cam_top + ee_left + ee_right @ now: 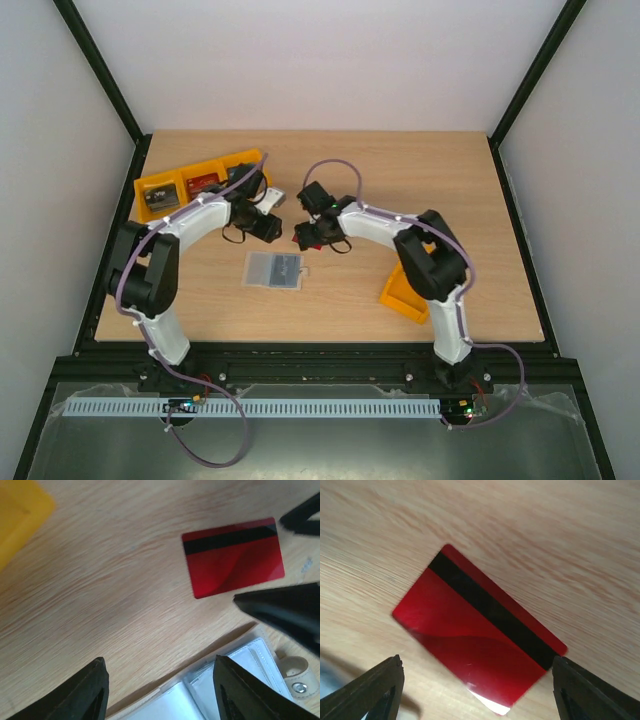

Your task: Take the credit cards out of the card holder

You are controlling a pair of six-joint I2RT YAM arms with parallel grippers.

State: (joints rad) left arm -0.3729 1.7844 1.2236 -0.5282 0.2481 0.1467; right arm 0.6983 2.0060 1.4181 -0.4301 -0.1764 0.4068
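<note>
We look down on a light wooden counter (400,180), where the cream card holder (273,270) lies open near the middle, a dark red card (232,557) lying flat just beside it, black stripe up; an orange-yellow bin (182,187) sits far left, a second bin (400,295) to the right

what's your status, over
Both open: left gripper empty, right gripper over red card. Card out, lying flat, apart from holder. Nothing in the way.
</note>
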